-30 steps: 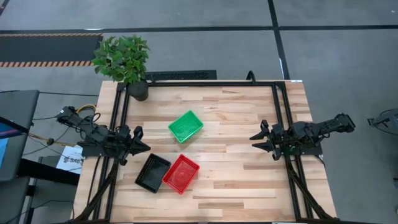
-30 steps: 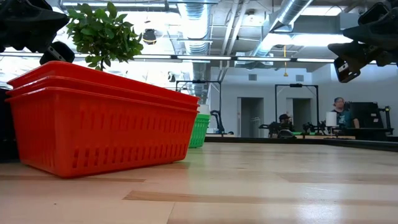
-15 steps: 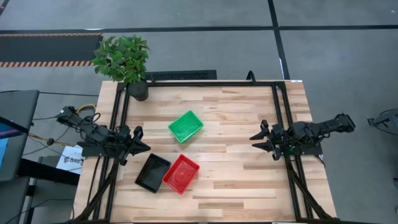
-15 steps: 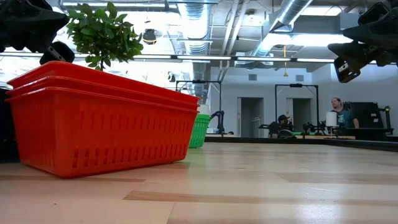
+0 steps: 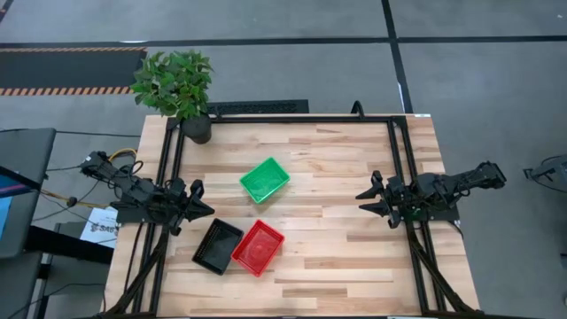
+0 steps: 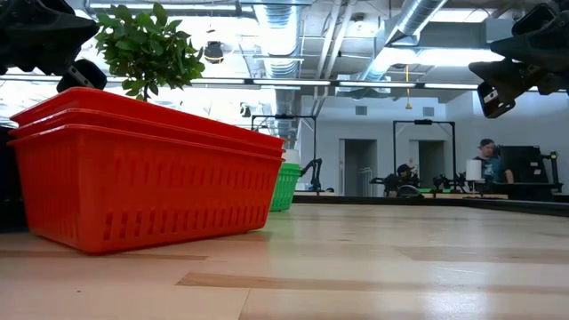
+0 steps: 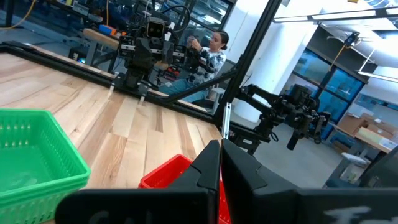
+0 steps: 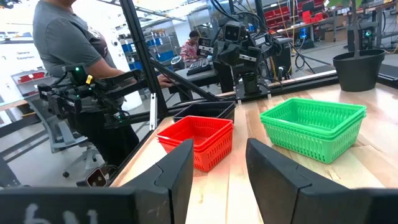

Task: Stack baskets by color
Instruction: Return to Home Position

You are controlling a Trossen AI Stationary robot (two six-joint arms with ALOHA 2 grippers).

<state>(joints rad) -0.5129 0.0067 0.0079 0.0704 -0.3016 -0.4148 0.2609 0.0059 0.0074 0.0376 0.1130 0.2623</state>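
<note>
Nested red baskets (image 5: 258, 248) rest on their bottom on the wooden table near its front; three rims show in the low view (image 6: 142, 173). A black basket (image 5: 217, 246) sits against their left side. A green basket stack (image 5: 264, 180) stands farther back at mid-table, and layered rims show in the right wrist view (image 8: 314, 127). My left gripper (image 5: 205, 210) hovers shut at the table's left edge, pointing level toward the baskets (image 7: 221, 149). My right gripper (image 5: 365, 202) hovers open at the right edge with nothing between its fingers (image 8: 217, 155).
A potted plant (image 5: 182, 84) stands at the far left corner. A black metal frame (image 5: 292, 118) runs along the table's far edge and both sides. Bare wood (image 5: 345, 257) lies on the table's right half. A person (image 8: 62, 37) stands beyond the table's front edge.
</note>
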